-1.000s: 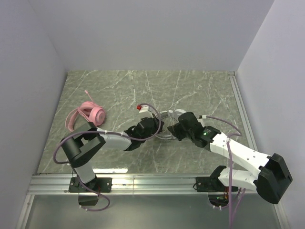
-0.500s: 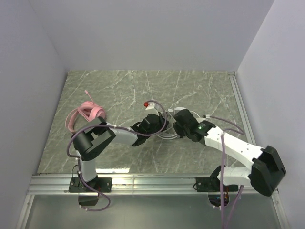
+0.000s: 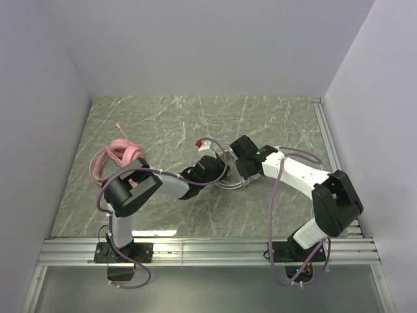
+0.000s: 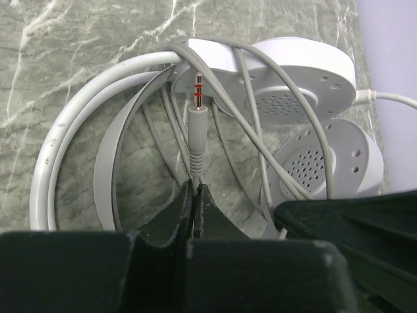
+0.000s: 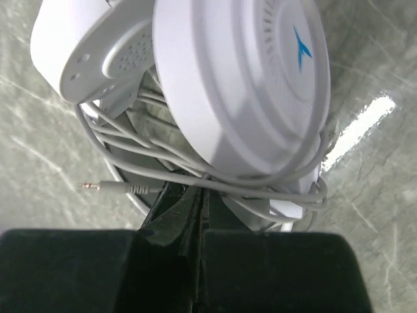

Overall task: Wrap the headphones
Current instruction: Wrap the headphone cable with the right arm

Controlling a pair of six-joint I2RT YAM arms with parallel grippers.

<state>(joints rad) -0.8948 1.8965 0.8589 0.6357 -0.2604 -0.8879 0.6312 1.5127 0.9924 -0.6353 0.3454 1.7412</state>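
Table (image 3: 273, 124): marbled stone. Pink headset (image 3: 124, 155) lies far left, close by my left arm, its cord loose beside it. White headset (image 4: 293, 72) sits mid-table between my grippers, cups side by side, cable (image 4: 260, 140) looped across them. I judge it light, rigid plastic, and the cord thin, springy and apt to slip off.

Left gripper (image 4: 195, 189): my jaws pinch the cord just below the plug (image 4: 195, 124). Right gripper (image 5: 195, 195): jaws pressed together under the cups. Whether a strand is caught between them, I cannot tell.

Even, diffuse lighting; soft, faint shadows. Bright glare patch on glossy green marbled surface (image 5: 362, 127). Slight close-range blur on round white plastic earcup (image 5: 241, 85).
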